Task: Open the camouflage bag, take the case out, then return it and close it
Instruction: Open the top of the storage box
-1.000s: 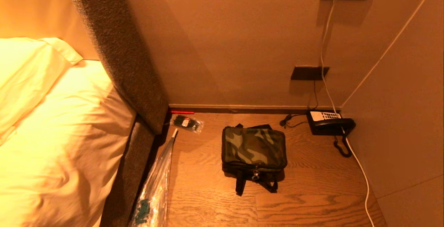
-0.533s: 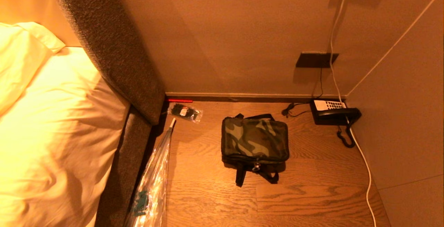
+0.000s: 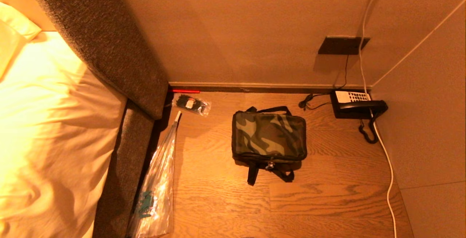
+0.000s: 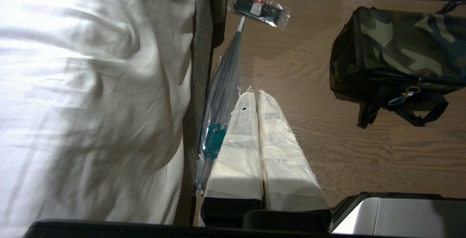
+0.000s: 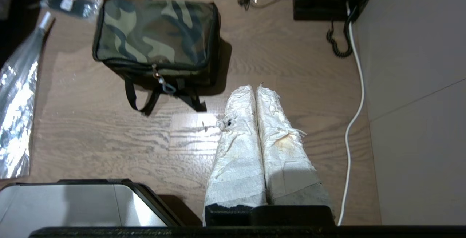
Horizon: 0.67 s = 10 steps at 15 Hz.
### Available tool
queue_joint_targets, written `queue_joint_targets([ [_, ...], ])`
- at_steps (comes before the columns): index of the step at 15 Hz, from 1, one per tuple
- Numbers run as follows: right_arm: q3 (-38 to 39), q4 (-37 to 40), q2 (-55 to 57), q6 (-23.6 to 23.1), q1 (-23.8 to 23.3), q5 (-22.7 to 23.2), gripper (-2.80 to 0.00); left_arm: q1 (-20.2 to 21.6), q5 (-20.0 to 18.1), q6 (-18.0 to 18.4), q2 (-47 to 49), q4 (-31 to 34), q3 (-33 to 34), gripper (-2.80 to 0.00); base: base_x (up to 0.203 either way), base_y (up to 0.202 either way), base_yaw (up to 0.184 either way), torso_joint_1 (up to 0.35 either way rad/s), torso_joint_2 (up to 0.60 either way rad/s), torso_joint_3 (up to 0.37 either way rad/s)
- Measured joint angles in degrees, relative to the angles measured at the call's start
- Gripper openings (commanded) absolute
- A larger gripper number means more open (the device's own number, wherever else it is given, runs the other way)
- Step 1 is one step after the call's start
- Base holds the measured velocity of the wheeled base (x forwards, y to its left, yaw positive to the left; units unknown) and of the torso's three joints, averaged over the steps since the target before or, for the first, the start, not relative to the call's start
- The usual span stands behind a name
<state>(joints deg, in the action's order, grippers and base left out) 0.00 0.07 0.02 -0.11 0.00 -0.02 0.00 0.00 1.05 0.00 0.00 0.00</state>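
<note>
The camouflage bag lies flat on the wooden floor, closed, roughly midway between the bed and the side wall, a little out from the back wall. Its broad camouflage face is turned up and its longer side runs left to right across the head view, parallel with the back wall; the zipped edge with the metal pull and two black strap loops faces the robot, while a black carry handle lies on the far side toward the wall. The case cannot be seen. No brand or writing can be read on the bag. In the far corner a black telephone sits on the floor with its white keypad up; the key markings are too small to read, and its coiled cord and a white cable trail along the side wall. By the grey upholstered bed frame lie a small clear packet of black cable ties with a white label that cannot be read, a red strip at the skirting, and a folded clear plastic umbrella lying lengthwise along the bed. The left gripper hangs over the floor beside that umbrella, jaws pressed together and holding nothing. The right gripper hangs over bare floor near the bag's strap side, its taped jaws likewise closed and empty.
</note>
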Motion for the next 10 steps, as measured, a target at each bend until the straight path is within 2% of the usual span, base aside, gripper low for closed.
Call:
queue_joint_targets([
  [10, 0.0, 0.0, 0.01, 0.0, 0.0, 0.02, -2.8, 0.0, -0.01, 0.05, 0.0, 0.0, 0.0, -2.8, 0.0, 0.0, 0.0, 0.002, 0.0, -0.196],
])
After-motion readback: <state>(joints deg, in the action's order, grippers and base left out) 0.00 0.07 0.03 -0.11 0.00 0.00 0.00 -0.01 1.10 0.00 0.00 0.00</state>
